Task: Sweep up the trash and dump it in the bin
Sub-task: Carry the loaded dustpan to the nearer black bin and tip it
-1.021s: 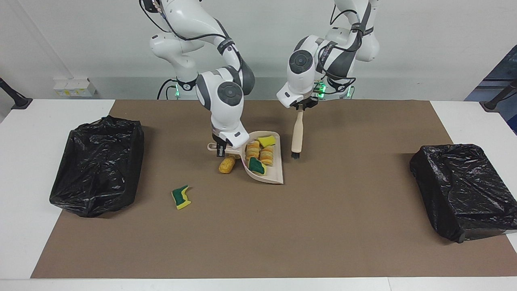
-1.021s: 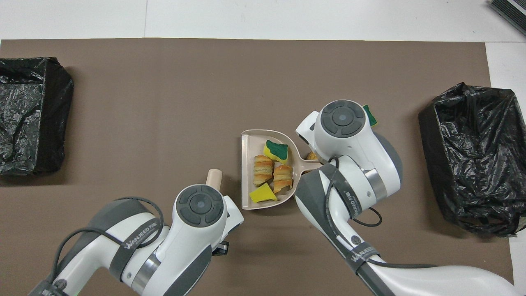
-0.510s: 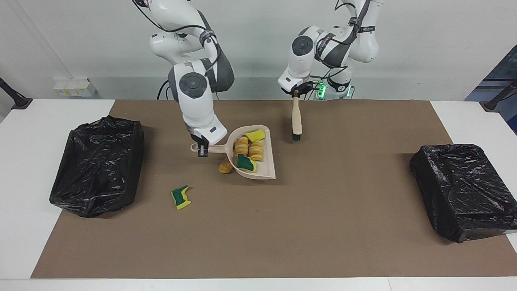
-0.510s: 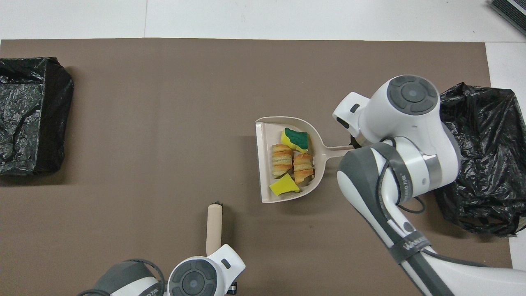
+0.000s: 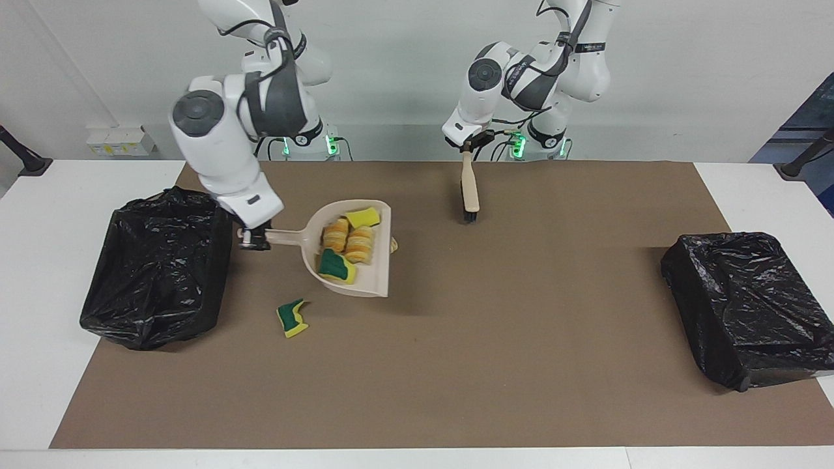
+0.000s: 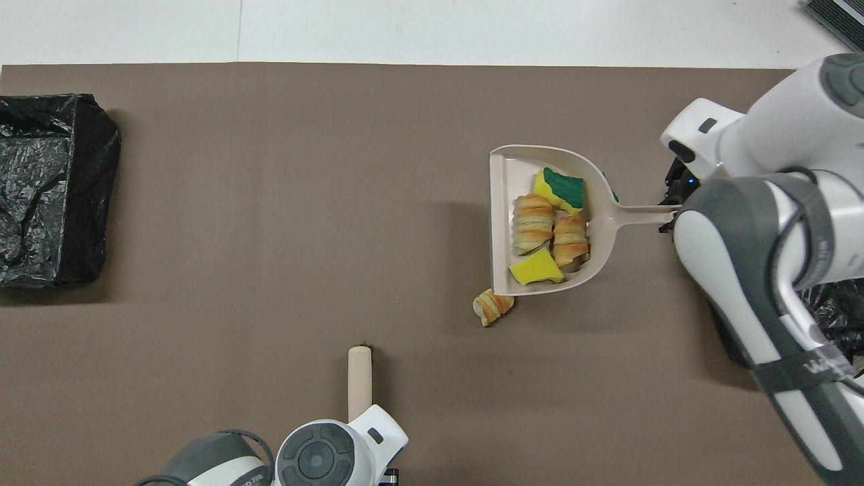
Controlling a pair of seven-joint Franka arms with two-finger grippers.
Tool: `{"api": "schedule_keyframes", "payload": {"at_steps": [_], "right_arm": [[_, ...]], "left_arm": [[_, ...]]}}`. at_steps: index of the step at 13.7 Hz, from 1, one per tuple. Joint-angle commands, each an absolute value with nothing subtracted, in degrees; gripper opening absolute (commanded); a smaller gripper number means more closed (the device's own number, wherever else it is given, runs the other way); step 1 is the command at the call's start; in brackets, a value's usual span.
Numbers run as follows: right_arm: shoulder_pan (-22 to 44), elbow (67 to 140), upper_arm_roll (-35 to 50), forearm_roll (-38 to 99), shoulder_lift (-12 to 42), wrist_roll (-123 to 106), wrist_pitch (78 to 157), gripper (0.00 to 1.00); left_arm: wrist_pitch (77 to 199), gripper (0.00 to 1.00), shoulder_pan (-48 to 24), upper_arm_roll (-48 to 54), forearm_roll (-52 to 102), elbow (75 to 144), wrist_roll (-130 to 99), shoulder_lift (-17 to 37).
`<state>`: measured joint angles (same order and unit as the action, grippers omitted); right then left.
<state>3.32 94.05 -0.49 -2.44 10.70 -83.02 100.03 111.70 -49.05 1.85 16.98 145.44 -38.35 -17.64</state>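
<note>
Right gripper (image 5: 253,242) fingers clamped on the raised dustpan (image 5: 374,273) handle, long axis across the desk, mouth toward the left arm's end, four trash (image 5: 348,244) scraps inside, three on the mat, left gripper (image 5: 466,151) fingers gripping the hanging brush (image 5: 469,189).

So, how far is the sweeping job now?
Four scraps already lie in the dustpan, which the right gripper carries toward the black bin. The left gripper holds the brush up. Nothing is dumped yet. A sponge piece, a pastry lump and another scrap are left on the mat.
</note>
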Motion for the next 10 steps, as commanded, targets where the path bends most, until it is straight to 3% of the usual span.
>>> {"api": "schedule_keyframes", "payload": {"at_steps": [1, 7, 8, 9, 10], "right_arm": [[-4.63, 92.64, 0.00, -1.49, 10.90, -89.45, 98.61, 0.00], [-18.70, 92.29, -0.18, -10.70, 11.16, -101.85, 100.28, 0.00], [-20.63, 91.42, -0.18, -13.59, 11.16, -103.34, 101.68, 0.00], [-21.79, 91.41, -0.18, -16.93, 11.25, -103.62, 102.39, 0.00], [-22.49, 91.41, -0.18, -20.62, 11.25, -103.27, 103.96, 0.00]], "left_arm": [[114.95, 0.00, -48.87, 1.67, 18.46, 146.16, -37.18, -15.38], [115.40, 0.00, -48.87, 1.58, 18.46, 146.43, -37.44, -15.21], [115.23, 0.06, -48.87, 1.58, 18.46, 146.43, -36.83, -15.21], [115.31, 0.29, -48.78, 1.50, 18.46, 146.08, -36.83, -15.12], [115.31, 0.63, -48.52, 1.49, 18.28, 145.73, -36.83, -14.94]]}}
